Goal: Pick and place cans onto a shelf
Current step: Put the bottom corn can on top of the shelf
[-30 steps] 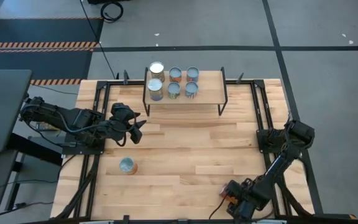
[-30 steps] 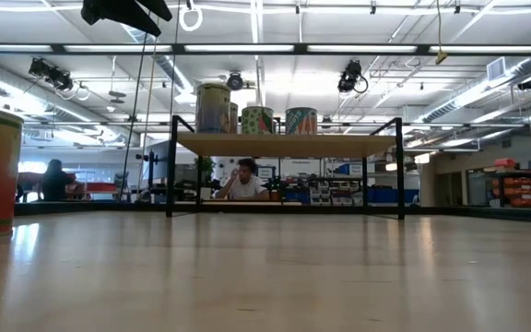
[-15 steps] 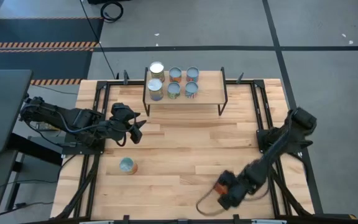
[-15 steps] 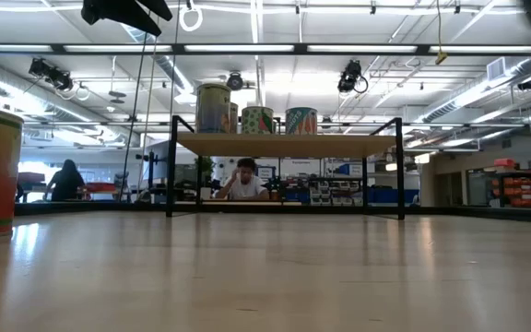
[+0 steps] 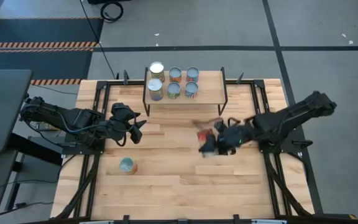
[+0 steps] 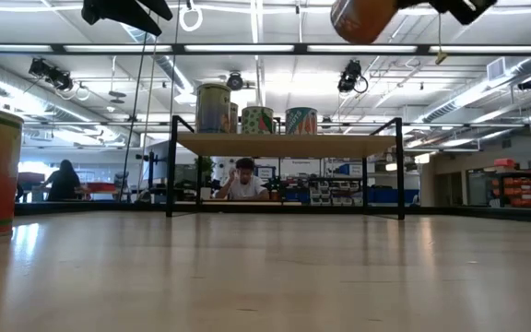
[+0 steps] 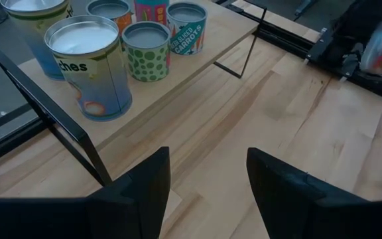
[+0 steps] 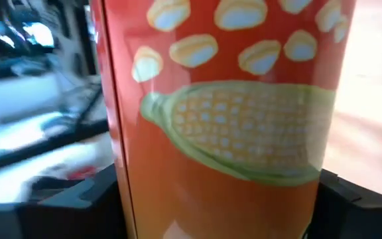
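Six small round tins [image 5: 173,82] stand on the little light-wood shelf on black legs [image 5: 207,93], and one more tin [image 5: 127,165] sits far in front of it. The right gripper [image 5: 211,140] squeezes an orange corn tin [image 8: 224,113] in the air near the shelf. The left gripper [image 7: 207,176], also near the shelf, has its fingers apart.

seated person [image 6: 243,181], standing person [image 6: 64,181], ceiling lights [image 6: 247,48]

Two dark jointed arms with black cabling; left claw [image 7: 204,192] of broad matte-black fingers [image 7: 144,192].

Six cans [image 5: 174,83] are stood on the shelf [image 5: 207,93] at upper centre; an orange corn can [image 8: 224,113] is held aloft; another can [image 5: 127,165] is left lower left.
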You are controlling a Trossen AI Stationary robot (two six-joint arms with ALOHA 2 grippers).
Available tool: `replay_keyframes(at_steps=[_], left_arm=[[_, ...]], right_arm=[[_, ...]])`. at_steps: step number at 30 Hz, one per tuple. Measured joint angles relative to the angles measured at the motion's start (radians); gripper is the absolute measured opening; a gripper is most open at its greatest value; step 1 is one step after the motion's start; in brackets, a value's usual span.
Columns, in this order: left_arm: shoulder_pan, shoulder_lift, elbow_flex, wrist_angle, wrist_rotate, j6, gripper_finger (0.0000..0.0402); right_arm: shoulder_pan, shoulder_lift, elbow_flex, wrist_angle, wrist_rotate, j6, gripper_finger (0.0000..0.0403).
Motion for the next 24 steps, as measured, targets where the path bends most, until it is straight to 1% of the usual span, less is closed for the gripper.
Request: replay_keyframes(at_steps=[2, 6, 9, 13, 18, 24], left_arm=[[0.000, 0.000, 0.000, 0.000, 0.000, 0.000, 0.0204], [0.000, 0.000, 0.000, 0.000, 0.000, 0.000, 0.0204], [0.000, 0.000, 0.000, 0.000, 0.000, 0.002, 0.0204], [0.000, 0.000, 0.000, 0.001, 0.000, 0.002, 0.0204], [0.000, 0.000, 0.000, 0.001, 0.000, 0.002, 0.0204], [0.000, 0.000, 0.000, 0.001, 0.000, 0.001, 0.0204]], right_arm=[[-0.049, -0.035, 0.000, -0.003, -0.009, 0.040, 0.0308], [-0.166, -0.086, 0.000, -0.002, -0.012, 0.041, 0.0308], [-0.255, -0.107, 0.000, -0.001, -0.021, 0.040, 0.0308], [-0.351, -0.117, 0.000, 0.027, -0.035, 0.091, 0.0308], [-0.422, -0.106, 0.000, 0.071, -0.090, 0.126, 0.0308], [-0.469, -0.098, 0.000, 0.125, -0.093, 0.172, 0.0308]])
